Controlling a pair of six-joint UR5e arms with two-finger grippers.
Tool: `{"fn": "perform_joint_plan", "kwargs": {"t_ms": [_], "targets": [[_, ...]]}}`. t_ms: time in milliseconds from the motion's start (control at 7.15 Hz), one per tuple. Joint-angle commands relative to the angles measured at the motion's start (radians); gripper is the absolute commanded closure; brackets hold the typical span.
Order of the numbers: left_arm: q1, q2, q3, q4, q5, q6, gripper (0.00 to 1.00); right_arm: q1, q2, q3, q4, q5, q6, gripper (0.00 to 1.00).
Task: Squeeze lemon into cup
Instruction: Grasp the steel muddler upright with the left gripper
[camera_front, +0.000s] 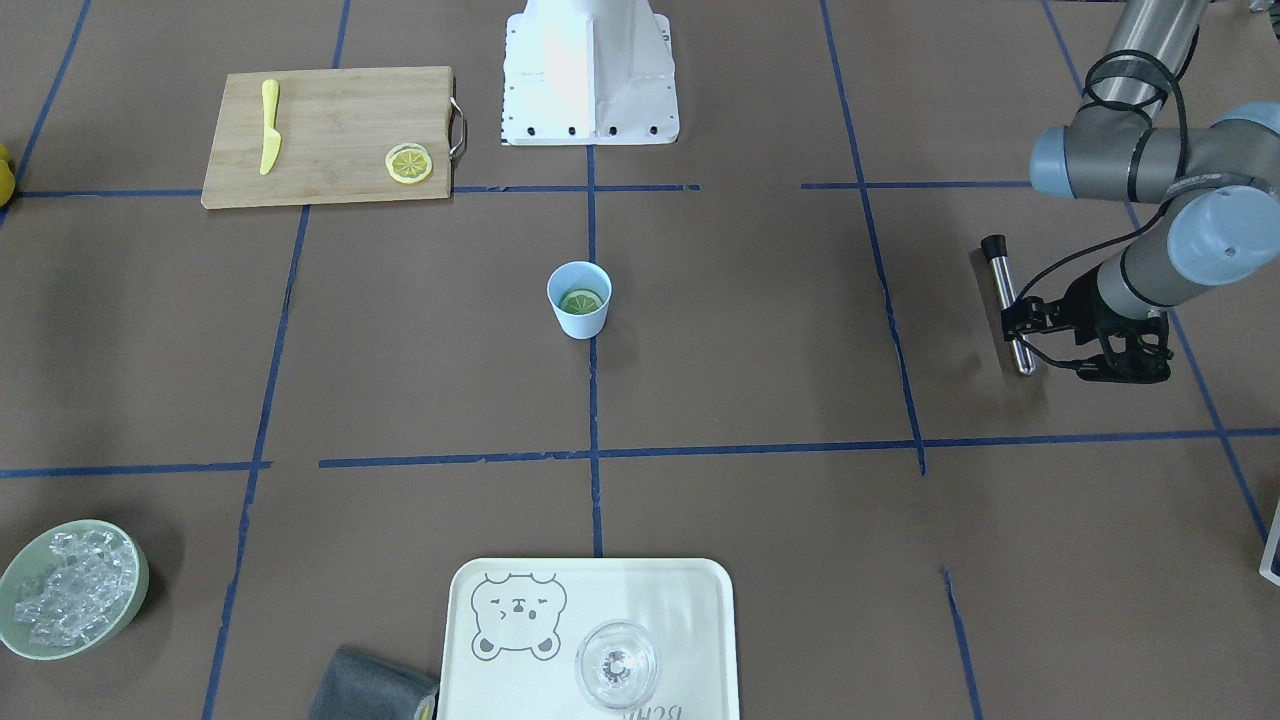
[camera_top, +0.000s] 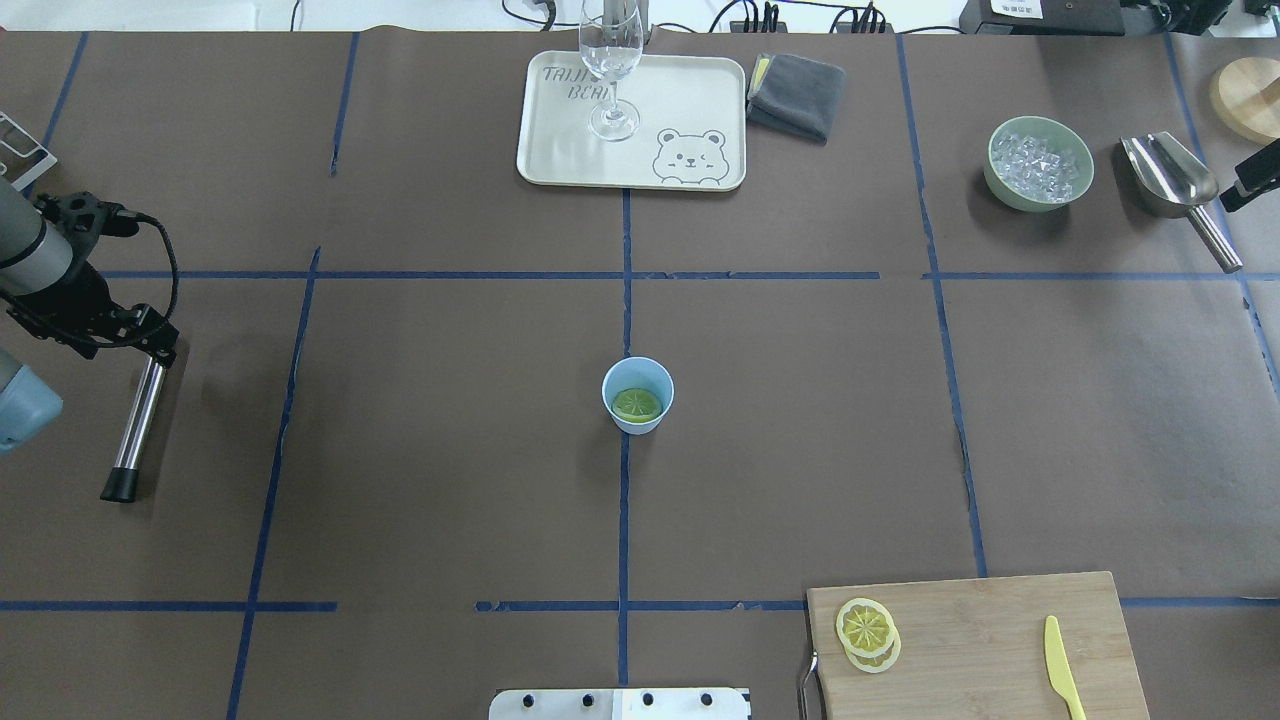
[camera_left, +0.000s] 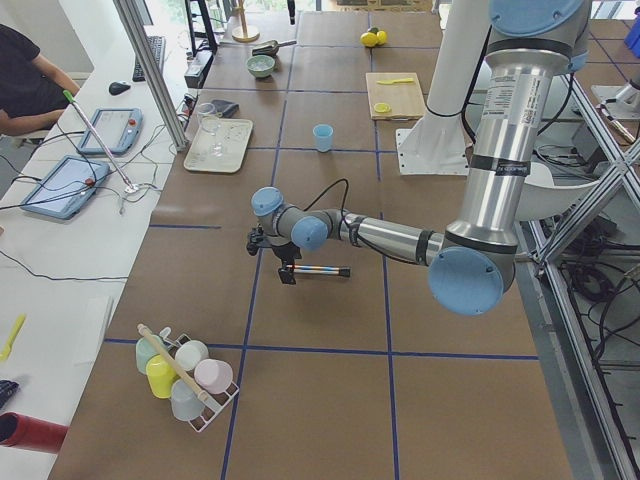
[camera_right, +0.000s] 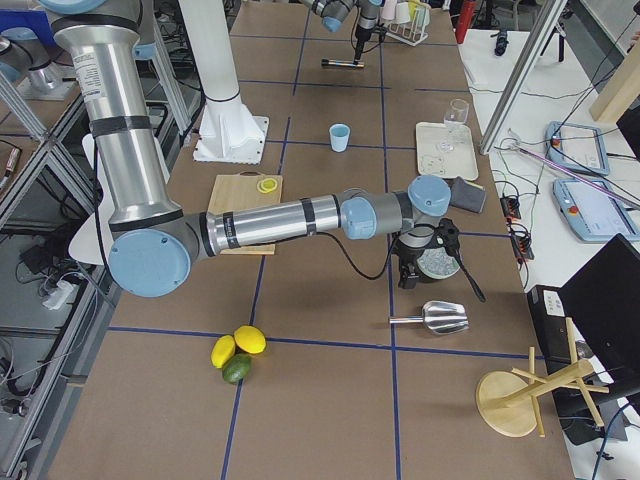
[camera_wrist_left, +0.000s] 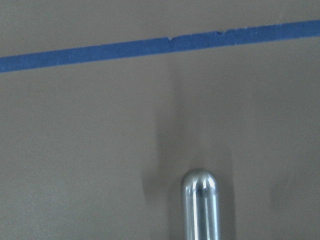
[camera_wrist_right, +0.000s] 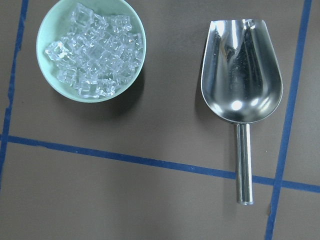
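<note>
The light-blue cup (camera_top: 628, 422) stands upright at the table's centre, and also shows in the front view (camera_front: 580, 320). The lemon (camera_top: 636, 404) slice lies flat inside it, greenish in the shade (camera_front: 581, 301). Both arms are far from the cup. My left gripper (camera_top: 152, 350) hangs at the far left over one end of a steel rod (camera_top: 135, 430) with a black tip. That rounded rod end (camera_wrist_left: 200, 205) shows in the left wrist view. My right gripper (camera_top: 1255, 178) sits at the far right edge, over the ice bowl and scoop. Both grippers' jaws are open.
A wooden cutting board (camera_top: 980, 640) near my base holds lemon slices (camera_top: 866, 630) and a yellow plastic knife (camera_top: 1062, 680). A green bowl of ice (camera_wrist_right: 90, 50) and a metal scoop (camera_wrist_right: 241, 75) lie far right. A tray (camera_top: 690, 90) with a clear glass (camera_top: 610, 60) and a grey cloth (camera_top: 795, 95) sit at the far edge.
</note>
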Motion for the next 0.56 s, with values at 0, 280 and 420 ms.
{"fn": "perform_joint_plan", "kwargs": {"t_ms": [0, 280, 420], "targets": [[0.004, -0.009, 0.009, -0.001, -0.003, 0.000, 0.00, 0.000, 0.003, -0.001, 0.000, 0.000, -0.001, 0.00], [0.015, -0.009, 0.009, 0.001, -0.003, -0.001, 0.00, 0.000, 0.003, -0.002, 0.000, 0.000, -0.001, 0.00], [0.016, -0.009, 0.012, 0.001, -0.003, 0.000, 0.00, 0.002, 0.003, -0.002, 0.000, 0.000, -0.001, 0.00]]}}
